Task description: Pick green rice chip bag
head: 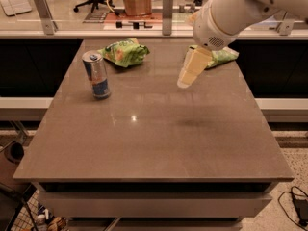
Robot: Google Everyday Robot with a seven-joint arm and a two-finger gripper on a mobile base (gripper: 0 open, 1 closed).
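The green rice chip bag [124, 53] is puffy and shiny light green with white and orange-yellow patches. It lies at the far left of the table, just behind the can. My gripper [186, 78] hangs from the white arm [231, 11] above the table's far middle. It points down and to the left, well to the right of the bag and touching nothing.
A blue and silver can [97, 74] stands upright on the left of the brown table [159, 138]. A flatter, duller green bag [222, 57] lies at the far right, partly behind my gripper. A glass barrier and a counter run behind the table.
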